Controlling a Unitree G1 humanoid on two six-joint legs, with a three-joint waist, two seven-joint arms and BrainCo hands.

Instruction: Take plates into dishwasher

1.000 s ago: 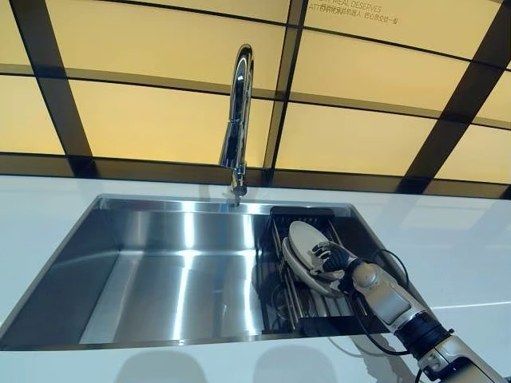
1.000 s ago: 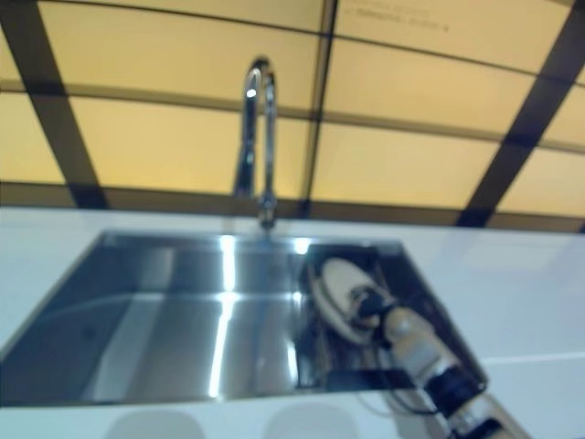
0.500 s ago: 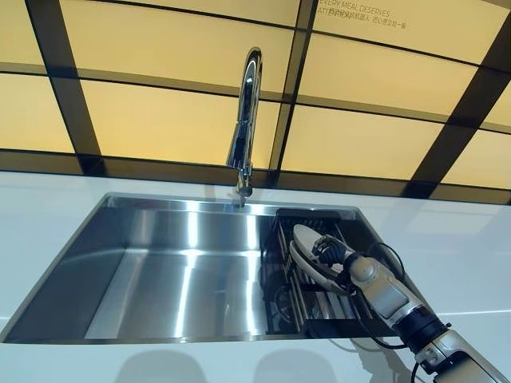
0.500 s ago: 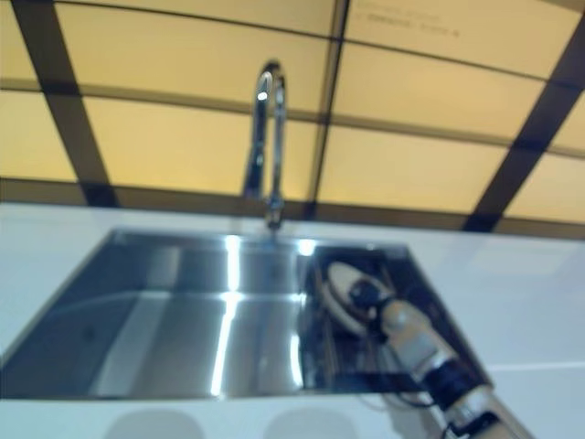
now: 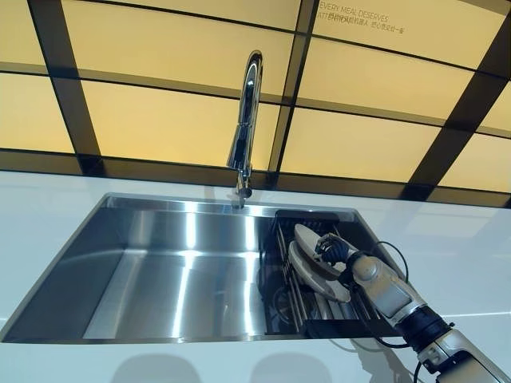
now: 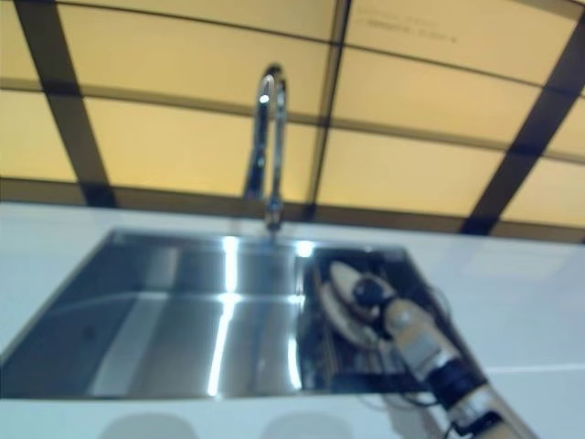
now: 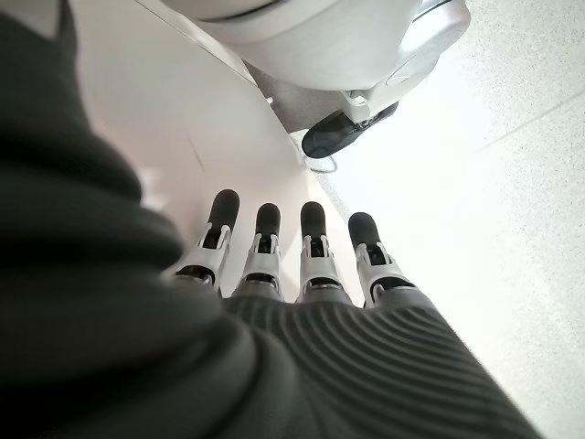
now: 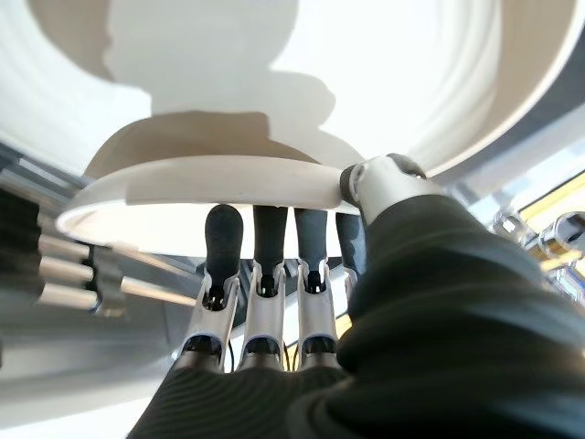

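In the sink [image 5: 144, 263], a rack [image 5: 299, 299] holds 2 plates [image 5: 315, 259]; right robot hand [image 5: 334, 249] pinches one.

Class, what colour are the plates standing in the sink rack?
Plain white plates, seen clearest in the right wrist view.

Head eyes share the sink [image 5: 184, 263]; wrist cameras look close, perhaps downward.

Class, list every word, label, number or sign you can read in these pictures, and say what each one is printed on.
Yellow wall panel, top edge: two short lines of small dark print, too small to read reliably, and blurred in the right eye view.
No print shows on the plate in the right hand, the sink or the tap.
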